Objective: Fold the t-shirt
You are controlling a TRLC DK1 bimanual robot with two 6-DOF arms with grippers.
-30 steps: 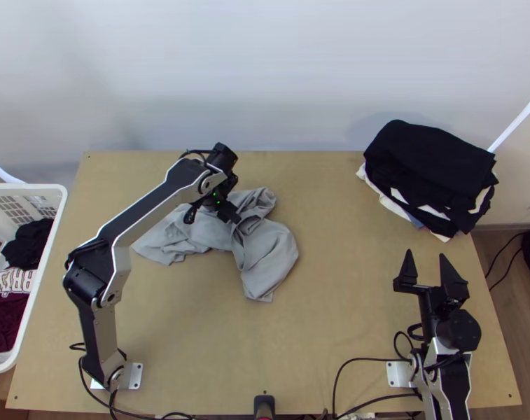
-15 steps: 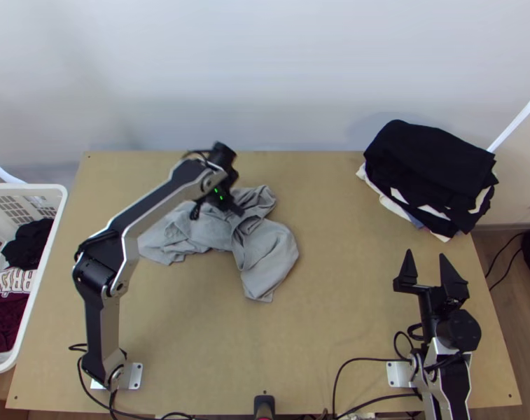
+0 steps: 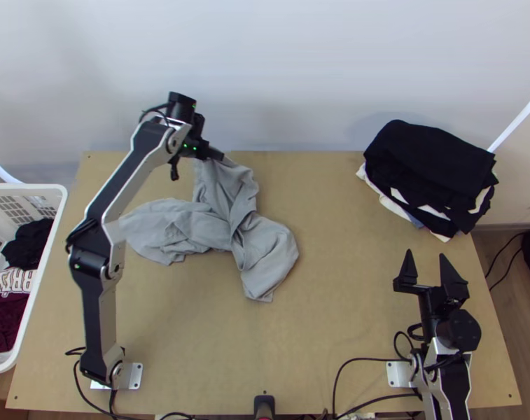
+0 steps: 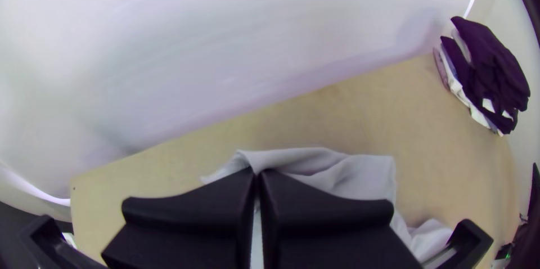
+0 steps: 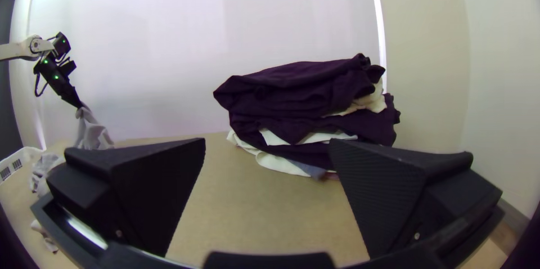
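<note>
"Top view: what's changed?"
"The left black gripper [image 3: 219, 155] raised part of the bunched grey cloth t-shirt [image 3: 268, 245], pinched shut; the rest trails below its fingers. Probably untangling."
"Right black gripper [image 3: 425, 253]?"
"Wide open, empty."

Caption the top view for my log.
Left gripper lifts one end of the bunched grey t-shirt; right gripper stands open before the folded clothes stack.

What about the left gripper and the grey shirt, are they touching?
Touching. The right wrist view shows the left gripper with the grey shirt hanging from its fingertips.
</note>
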